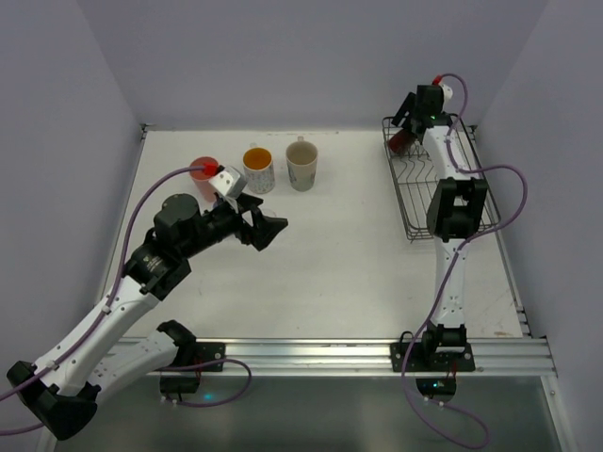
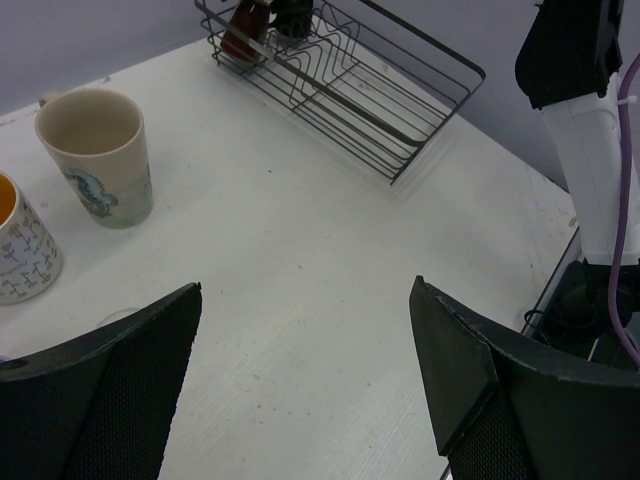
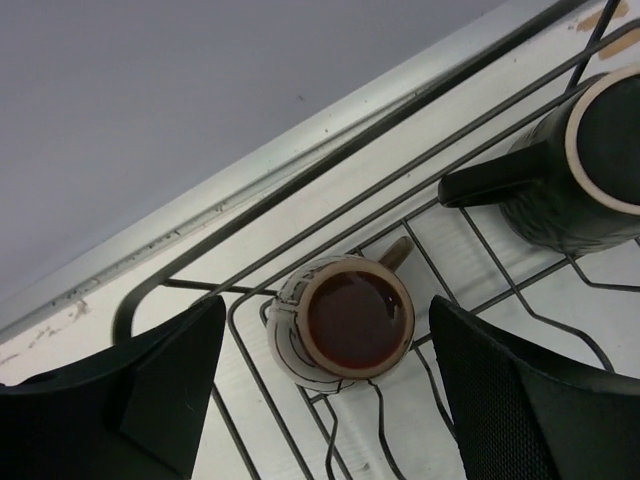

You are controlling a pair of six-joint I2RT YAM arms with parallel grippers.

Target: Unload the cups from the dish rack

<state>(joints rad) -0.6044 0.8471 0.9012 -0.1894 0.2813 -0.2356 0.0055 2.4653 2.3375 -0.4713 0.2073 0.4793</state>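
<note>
**RIGHT FINGERS ASTRIDE A BROWN MUG AT THE RACK'S FAR END**

1. Nearest. Left gripper (image 2: 303, 290): spread wide, nothing between the fingers. Hanging over bare table (image 1: 339, 273), left of centre. Well apart from the rack, which is seen only across the table in its own wrist view.

2. Just beyond it, in a row on the table: salmon-red tumbler (image 1: 203, 177), white dotted mug (image 1: 258, 170) (orange inside), cream mug (image 1: 301, 166). All upright, all out of the rack.

3. Dish rack (image 2: 345, 95): black wire, on the table's right side, long axis running near to far. Cups visible only at its far end.

4. Farthest. Right gripper (image 3: 328, 308): fingers well apart, gripping nothing, poised over the rack's far corner.
   - Brown mug (image 3: 345, 322): upside down and leaning on the wires, base turned up toward the wrist camera. Straight ahead of the fingers and centred in their gap, with a clear margin on either side. Handle pointing off toward the second dark mug, not toward either finger.
   - Second dark mug (image 3: 585, 175): near the first, off to one side beyond the finger there. Own handle turned back toward the brown mug.

Judgement: right arm by far the nearer to both racked mugs. Likely next, a straight drop along the brown mug's leaning axis, then a close across its body, with the handle left free.
</note>
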